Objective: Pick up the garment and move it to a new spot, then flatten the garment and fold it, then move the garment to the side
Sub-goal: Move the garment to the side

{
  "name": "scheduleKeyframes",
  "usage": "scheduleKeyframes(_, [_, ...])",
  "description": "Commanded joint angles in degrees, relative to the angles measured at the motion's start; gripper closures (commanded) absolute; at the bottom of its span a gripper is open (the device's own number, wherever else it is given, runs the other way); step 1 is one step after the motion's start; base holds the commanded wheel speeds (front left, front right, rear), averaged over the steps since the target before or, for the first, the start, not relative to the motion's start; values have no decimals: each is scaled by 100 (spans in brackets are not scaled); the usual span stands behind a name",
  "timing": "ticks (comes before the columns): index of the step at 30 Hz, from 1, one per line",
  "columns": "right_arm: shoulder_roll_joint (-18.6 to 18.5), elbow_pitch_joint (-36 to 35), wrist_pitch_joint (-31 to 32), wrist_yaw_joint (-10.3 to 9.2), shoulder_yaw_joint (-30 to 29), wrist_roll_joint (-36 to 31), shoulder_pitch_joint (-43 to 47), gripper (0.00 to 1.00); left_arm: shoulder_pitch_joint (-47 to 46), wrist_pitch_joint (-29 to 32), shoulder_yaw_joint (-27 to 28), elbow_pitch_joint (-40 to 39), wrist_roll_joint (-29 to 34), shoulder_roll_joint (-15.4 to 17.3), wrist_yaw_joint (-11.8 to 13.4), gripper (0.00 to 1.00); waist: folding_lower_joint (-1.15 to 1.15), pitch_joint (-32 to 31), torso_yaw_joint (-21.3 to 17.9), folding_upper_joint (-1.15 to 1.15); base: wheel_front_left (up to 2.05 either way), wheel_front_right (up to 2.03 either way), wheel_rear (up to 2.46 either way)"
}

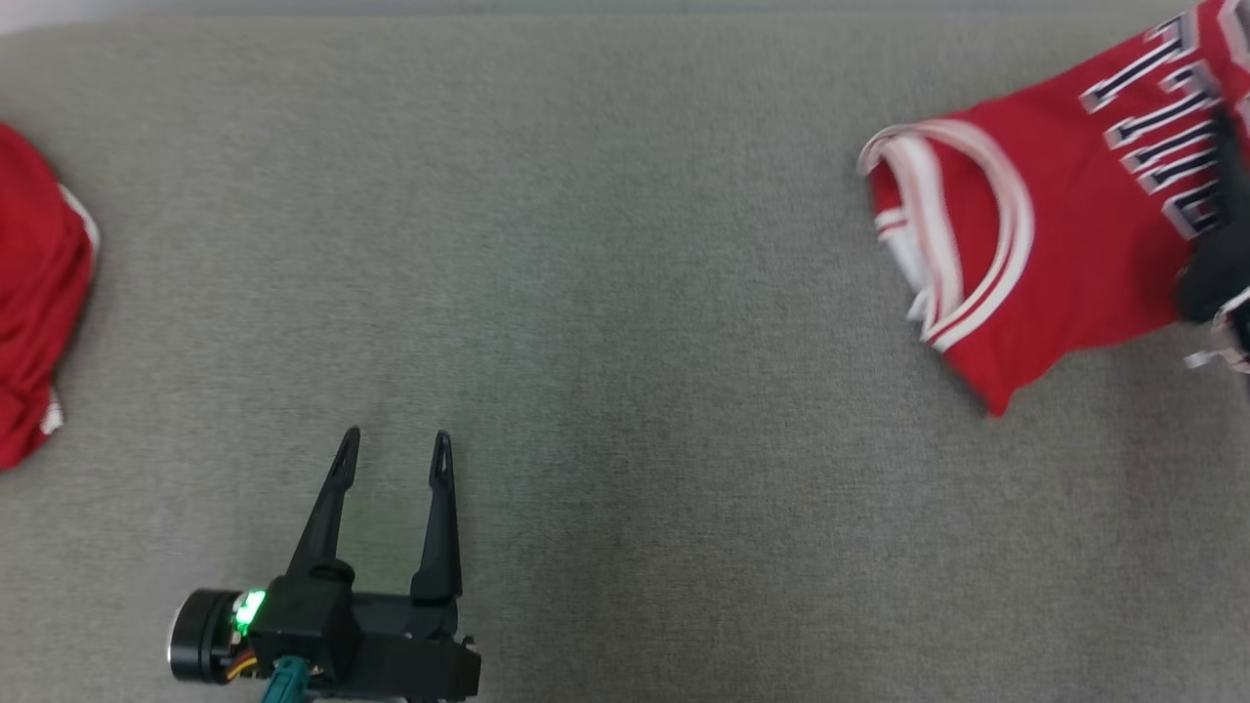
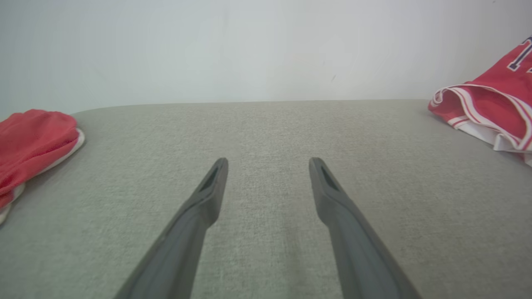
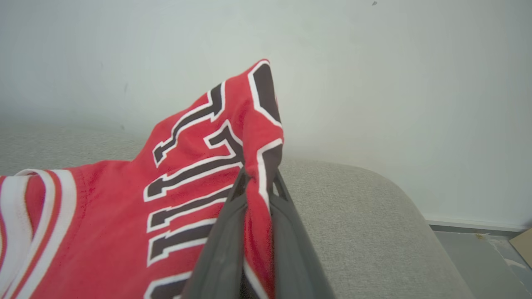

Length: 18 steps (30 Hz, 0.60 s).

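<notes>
Your right hand (image 3: 259, 182) is clenched on the red jersey (image 3: 104, 232). A fold of the lettered cloth is pinched between its two fingers and stands up above the fingertips. The rest of the jersey spreads away to that hand's left on the grey fabric tabletop (image 1: 625, 293), with the white-and-red trimmed opening farthest from the grip. In the head view that hand is a dark blur at the jersey's right edge. Your left hand (image 1: 395, 444) is released, its fingers spread with nothing between them, over bare tabletop. The jersey lies well apart, off to its right. A second red cloth (image 1: 29, 293) lies well off to its left.
</notes>
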Motion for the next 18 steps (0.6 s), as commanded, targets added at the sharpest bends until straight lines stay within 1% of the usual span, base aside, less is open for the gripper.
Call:
scheduleKeyframes(1, [-234,-14,22,-15,-1,44,-181,100,-142,-18,-44,-129,88,-4,-39,0,-2,469,-309,-1,0,0,0])
scheduleKeyframes(3, [-479,21,54,-15,-4,68,-332,100,-231,-18,-93,-261,155,-3,-80,0,-2,593,-349,-1,0,0,0])
scheduleKeyframes(6, [-801,42,56,-15,-9,90,-564,100,-334,-18,-107,-445,216,0,-53,0,-2,745,-371,-1,0,0,0])
scheduleKeyframes(12, [-1355,219,168,-15,17,-128,-932,100,-430,-18,-53,-735,302,-1,-84,0,-2,967,-375,-1,0,0,0])
scheduleKeyframes(14, [-1438,285,202,-15,14,-197,-1038,100,-467,-18,-33,-827,325,-1,-93,0,-2,1021,-357,-1,0,0,0])
scheduleKeyframes(18, [-1475,405,273,-15,-64,-334,-1170,100,-466,-18,6,-958,332,-1,-71,0,-2,1100,-340,-1,0,0,0])
